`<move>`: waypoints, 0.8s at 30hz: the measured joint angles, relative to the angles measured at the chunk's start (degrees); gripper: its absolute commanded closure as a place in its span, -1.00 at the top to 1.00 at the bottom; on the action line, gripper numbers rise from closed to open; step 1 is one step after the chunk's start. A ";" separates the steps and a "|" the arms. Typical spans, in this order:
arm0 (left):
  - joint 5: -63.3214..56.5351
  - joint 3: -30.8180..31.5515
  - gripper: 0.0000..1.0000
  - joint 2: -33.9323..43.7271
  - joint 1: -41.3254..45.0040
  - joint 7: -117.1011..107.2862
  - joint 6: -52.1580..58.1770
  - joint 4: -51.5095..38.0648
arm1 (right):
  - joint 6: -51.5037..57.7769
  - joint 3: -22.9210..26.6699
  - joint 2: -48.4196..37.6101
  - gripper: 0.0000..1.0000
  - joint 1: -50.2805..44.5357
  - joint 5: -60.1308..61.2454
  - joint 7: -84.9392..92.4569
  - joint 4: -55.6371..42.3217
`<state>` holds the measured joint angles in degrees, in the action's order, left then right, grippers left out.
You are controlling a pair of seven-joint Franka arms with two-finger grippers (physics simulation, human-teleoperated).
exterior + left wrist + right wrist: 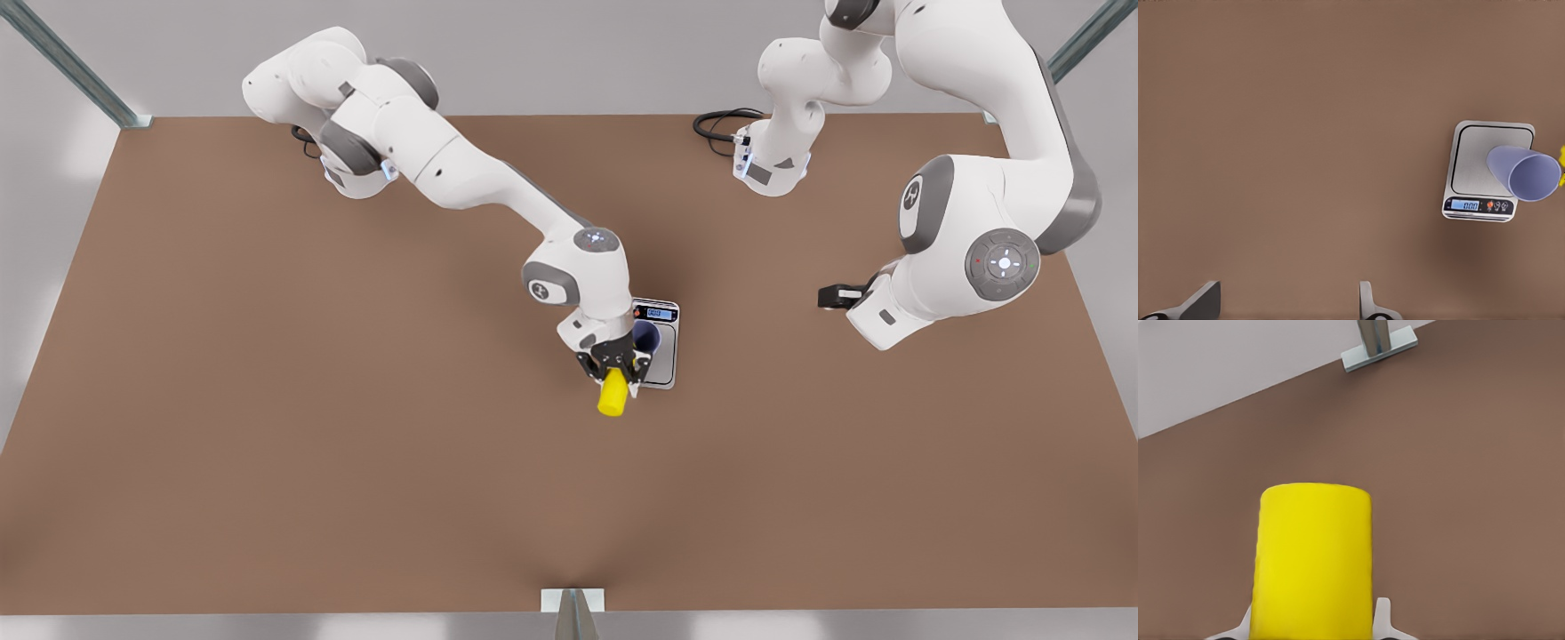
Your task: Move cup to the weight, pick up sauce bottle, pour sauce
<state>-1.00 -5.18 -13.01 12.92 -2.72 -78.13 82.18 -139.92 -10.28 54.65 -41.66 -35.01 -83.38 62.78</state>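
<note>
Here, right gripper (614, 366) clamping tilted sauce bottle (613, 392), base toward viewer, above cup (1527, 173), left gripper (1288, 303) wide

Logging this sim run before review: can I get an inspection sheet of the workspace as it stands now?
Surface: brown table.
Scale: flat on the table, display lit.
Cup: upright on the scale's platform.
Bottle: yellow, held tilted over the cup, base outward.
Clutter: nothing seen.
Right gripper: shut on the bottle beside the scale.
Left gripper: open, waiting above bare table, apart from the scale.
Cables: black loop by one arm's base.
Surroundings: grey walls, metal frame struts at the corners.
</note>
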 measured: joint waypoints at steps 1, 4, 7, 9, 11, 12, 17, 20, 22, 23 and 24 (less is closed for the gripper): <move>-0.01 0.00 1.00 0.00 0.00 0.00 0.00 0.00 | -0.05 0.00 -0.21 -0.21 0.00 0.00 0.08 -0.06; -0.01 0.00 1.00 0.00 0.00 -0.03 0.00 0.00 | 0.00 -0.18 -2.27 -0.21 0.65 0.34 0.39 0.41; -0.03 0.00 1.00 0.00 0.00 -0.09 0.00 0.00 | -0.56 -0.73 -5.78 -0.21 2.58 0.82 0.05 2.85; -0.04 0.00 1.00 0.10 0.00 0.24 0.09 0.00 | -0.61 -1.83 -8.60 -0.21 5.32 0.90 0.11 5.57; 0.04 0.08 1.00 0.09 -0.01 0.58 0.26 0.00 | -0.82 -1.93 -10.69 -0.21 6.87 3.45 0.30 6.93; 0.12 0.16 1.00 0.00 -0.01 0.84 0.26 0.16 | -1.15 -1.94 -12.56 -0.21 8.42 5.36 0.48 8.20; 0.52 0.44 1.00 0.00 0.47 0.44 1.76 0.18 | -2.45 -5.27 -18.72 -0.21 15.41 14.89 0.54 14.16; 0.57 0.44 1.00 -0.08 0.43 0.53 1.82 0.38 | -2.46 -5.55 -23.99 -0.20 19.67 28.49 6.39 19.04; 0.46 0.39 1.00 -0.85 0.46 0.53 1.85 0.58 | -1.91 -5.55 -26.91 -0.20 22.18 37.54 10.36 21.54; 0.42 0.42 1.00 -0.88 0.44 0.48 1.85 0.54 | -1.66 -5.55 -28.12 -0.20 23.27 39.77 10.42 22.89; 0.39 0.39 1.00 -0.88 0.47 0.44 1.85 0.45 | -1.60 -5.64 -29.20 -0.20 24.21 42.13 10.75 24.10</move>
<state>-0.61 -4.79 -13.89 13.39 -2.28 -76.29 82.63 -141.52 -15.92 25.45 -17.45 7.12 -72.63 86.88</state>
